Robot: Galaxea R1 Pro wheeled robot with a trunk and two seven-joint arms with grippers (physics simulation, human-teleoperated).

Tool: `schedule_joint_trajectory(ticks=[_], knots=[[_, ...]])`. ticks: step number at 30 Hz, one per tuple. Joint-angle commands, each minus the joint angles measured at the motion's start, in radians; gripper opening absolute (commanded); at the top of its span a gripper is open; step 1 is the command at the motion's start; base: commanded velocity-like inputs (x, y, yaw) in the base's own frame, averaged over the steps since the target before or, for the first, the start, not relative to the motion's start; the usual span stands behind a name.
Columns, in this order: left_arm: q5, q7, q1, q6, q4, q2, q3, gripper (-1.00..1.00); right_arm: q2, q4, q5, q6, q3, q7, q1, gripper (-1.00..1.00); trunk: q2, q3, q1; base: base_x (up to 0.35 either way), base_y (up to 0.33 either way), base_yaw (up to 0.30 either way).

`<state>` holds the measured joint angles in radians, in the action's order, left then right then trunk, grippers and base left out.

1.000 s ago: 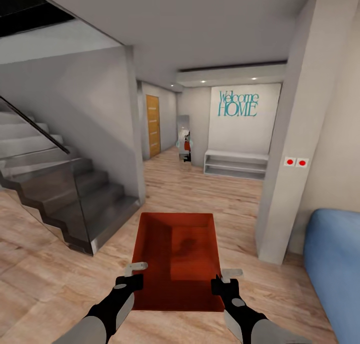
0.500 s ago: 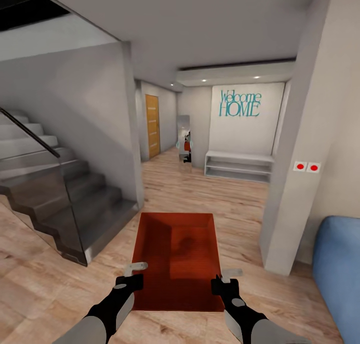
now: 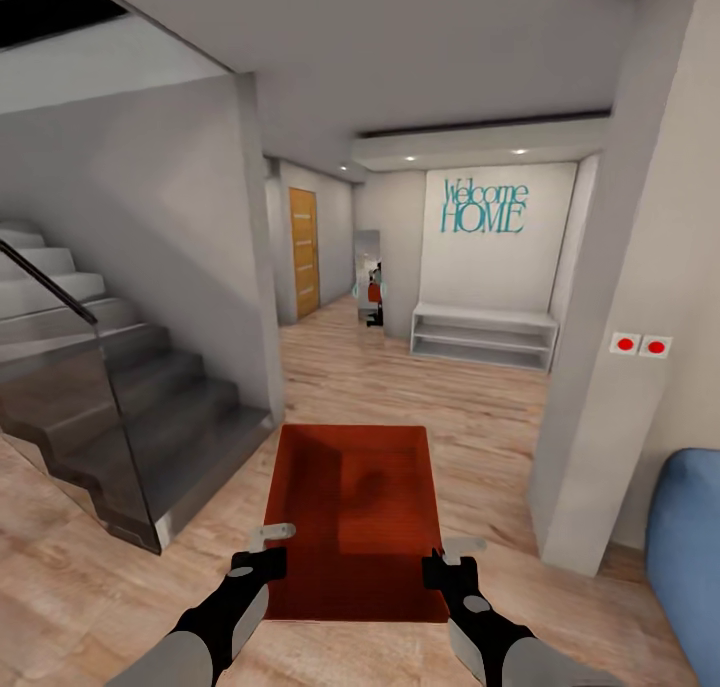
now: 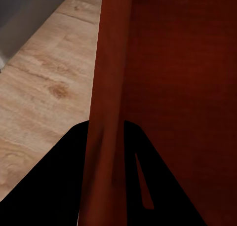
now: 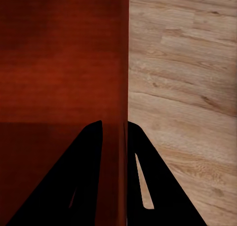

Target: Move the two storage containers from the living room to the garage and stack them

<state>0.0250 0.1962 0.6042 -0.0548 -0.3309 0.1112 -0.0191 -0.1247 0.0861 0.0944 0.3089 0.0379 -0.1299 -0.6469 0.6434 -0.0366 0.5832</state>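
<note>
One red-orange storage container [image 3: 350, 507] hangs level in front of me above the living room's light wood plank floor [image 3: 470, 417]. My left gripper [image 3: 268, 545] is shut on its left wall near the close end, and my right gripper [image 3: 455, 552] is shut on its right wall. The left wrist view has the thin red wall [image 4: 108, 78] running between the two dark fingers [image 4: 59, 186]. The right wrist view has the other wall [image 5: 123, 88] pinched the same way, with the box's inside [image 5: 59, 63] beside it. The garage is out of view.
A grey staircase with a glass rail [image 3: 110, 417] stands at the left. A white pillar [image 3: 600, 367] with two red switches [image 3: 640, 345] and a blue sofa [image 3: 690, 557] are at the right. Ahead, a hallway leads to a white bench [image 3: 485, 332], a mirror [image 3: 368, 277] and a wooden door [image 3: 305, 252].
The camera has moved forward: stairs slid left, pillar and sofa slid right. The container and both grippers keep the same place in the view.
</note>
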Motion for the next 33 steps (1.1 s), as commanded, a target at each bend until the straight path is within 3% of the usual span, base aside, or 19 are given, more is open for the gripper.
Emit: schedule_joint_trajectory(ticks=[1,33], knots=[[0.01,0.006,0.0,-0.006,0.001,-0.001,-0.009,-1.0,0.002,0.003,0.011,0.01,0.042,-0.005,-0.002,-1.0,0.002,-0.002,0.001,0.321,0.0,0.0],[0.01,0.006,0.0,-0.006,0.001,-0.001,-0.009,-1.0,0.004,0.003,0.011,0.01,0.042,-0.005,-0.002,-1.0,0.002,-0.002,0.001,0.321,0.0,0.0]])
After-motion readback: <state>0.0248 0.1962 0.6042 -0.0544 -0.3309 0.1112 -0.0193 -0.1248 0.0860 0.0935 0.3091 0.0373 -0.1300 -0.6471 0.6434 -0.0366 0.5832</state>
